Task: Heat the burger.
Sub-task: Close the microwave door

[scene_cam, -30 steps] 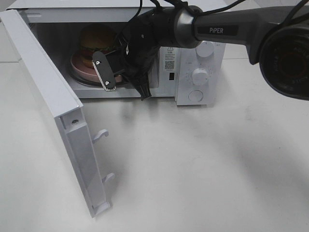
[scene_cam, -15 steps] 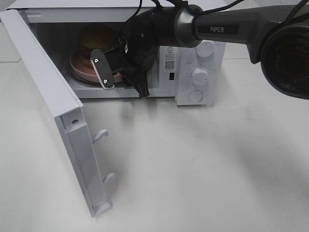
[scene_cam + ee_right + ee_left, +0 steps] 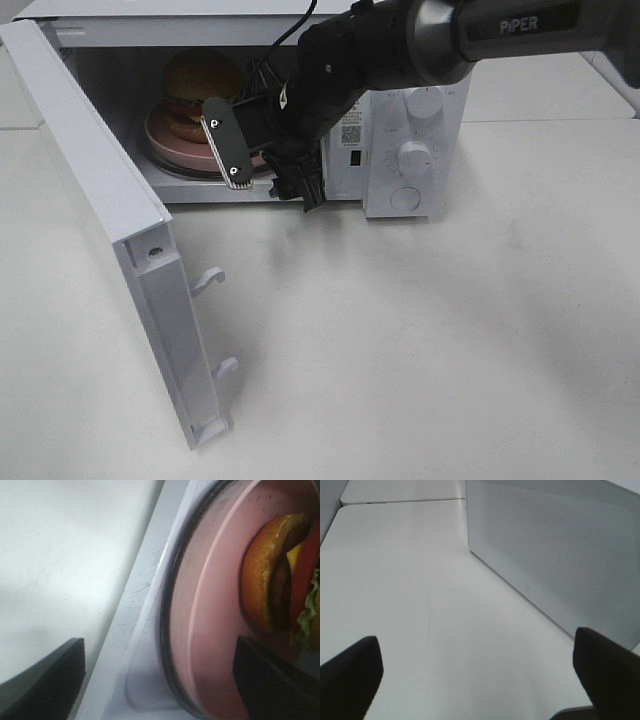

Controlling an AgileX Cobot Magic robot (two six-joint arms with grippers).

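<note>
The burger (image 3: 200, 85) sits on a round pink plate (image 3: 165, 140) on the glass turntable inside the open microwave (image 3: 415, 150). My right gripper (image 3: 265, 170) hovers at the oven's mouth, just in front of the plate's rim, open and holding nothing. The right wrist view shows the burger (image 3: 270, 580) lying on the plate (image 3: 210, 620), with my right gripper (image 3: 160, 685) spread wide on either side of the plate's near edge. The left gripper (image 3: 477, 680) is open over the bare table, beside the door's perforated outer face (image 3: 560, 555).
The microwave door (image 3: 90, 190) swings out to the left, its latch hooks (image 3: 210, 280) pointing into the table area. Two dials (image 3: 413, 158) and a round button sit on the oven's right panel. White tabletop (image 3: 420, 340) spreads in front.
The right gripper's jaws have opened and let go of the pink plate, and the gripper has drawn back slightly toward the oven's front edge. The burger and plate stay inside.
</note>
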